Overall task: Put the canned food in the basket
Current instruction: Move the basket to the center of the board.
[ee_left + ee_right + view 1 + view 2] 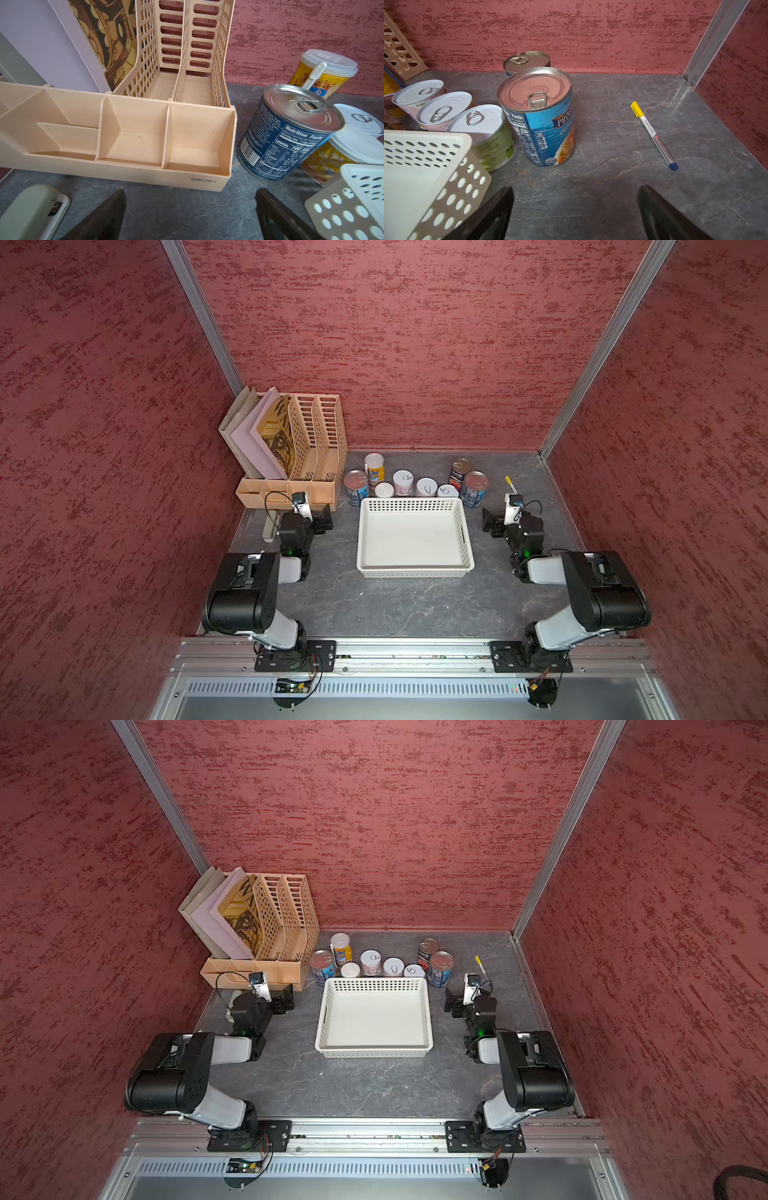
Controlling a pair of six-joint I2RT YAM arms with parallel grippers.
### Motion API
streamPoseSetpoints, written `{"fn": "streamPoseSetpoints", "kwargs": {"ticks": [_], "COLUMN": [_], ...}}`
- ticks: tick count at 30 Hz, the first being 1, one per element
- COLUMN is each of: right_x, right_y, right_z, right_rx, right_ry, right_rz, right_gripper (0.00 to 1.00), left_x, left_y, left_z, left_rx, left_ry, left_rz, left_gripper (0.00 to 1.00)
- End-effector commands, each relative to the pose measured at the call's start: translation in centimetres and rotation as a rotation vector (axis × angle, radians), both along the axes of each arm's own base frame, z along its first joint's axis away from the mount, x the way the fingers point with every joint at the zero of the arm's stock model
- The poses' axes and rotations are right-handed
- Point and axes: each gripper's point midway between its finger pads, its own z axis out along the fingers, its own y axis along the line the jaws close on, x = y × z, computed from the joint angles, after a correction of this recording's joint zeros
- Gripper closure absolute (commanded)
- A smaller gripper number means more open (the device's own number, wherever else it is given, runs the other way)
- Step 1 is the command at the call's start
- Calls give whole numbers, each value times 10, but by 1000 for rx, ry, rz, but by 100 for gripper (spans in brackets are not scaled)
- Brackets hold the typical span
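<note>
Canned food [402, 482] upright in a row just behind basket [415, 572]

The cans [402, 482] stand in a row just behind the basket [415, 571]. The file rack [320, 439] stands left of them, and the pen [510, 484] lies to their right.

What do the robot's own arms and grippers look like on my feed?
The left arm and right arm have boxy black joint housings joined by pale grey links, each with a green light and a looping black cable near a white wrist camera. The left gripper and right gripper are black, with dark tapering fingers.
</note>
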Motion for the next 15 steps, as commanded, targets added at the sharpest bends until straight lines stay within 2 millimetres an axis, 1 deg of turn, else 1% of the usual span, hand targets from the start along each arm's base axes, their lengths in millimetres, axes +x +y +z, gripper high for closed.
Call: {"fn": "streamPoseSetpoints", "kwargs": {"ticks": [1, 15], "right_x": [5, 5], "right_y": [-2, -2], "right_z": [11, 11], "right_rx": [11, 11], "right_ry": [-28, -28], "right_rz": [-3, -4], "right_gripper": [2, 2], "left_x": [2, 2], "left_y": [-1, -1], "left_z": [4, 5], "left_rx": [13, 13], "left_ry": [-13, -18], "left_rz": [-7, -5], "left_gripper": [0, 0]}}
